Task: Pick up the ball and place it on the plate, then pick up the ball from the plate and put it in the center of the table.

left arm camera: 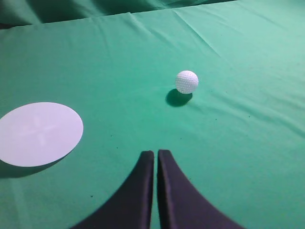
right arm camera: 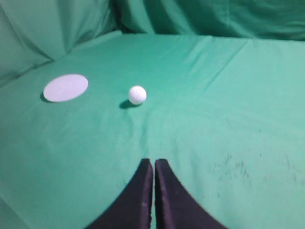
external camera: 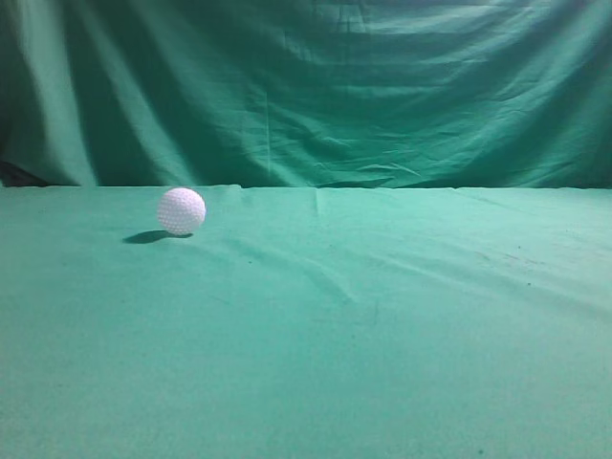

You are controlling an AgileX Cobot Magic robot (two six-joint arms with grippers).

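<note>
The white dimpled ball rests on the green table, left of the middle in the exterior view. It also shows in the left wrist view and the right wrist view. A flat white round plate lies on the cloth to the ball's left; it also shows in the right wrist view and is out of the exterior view. My left gripper is shut and empty, short of the ball. My right gripper is shut and empty, well back from the ball. Neither gripper shows in the exterior view.
A draped green curtain hangs behind the table. The cloth has shallow wrinkles and some dark specks on the right side.
</note>
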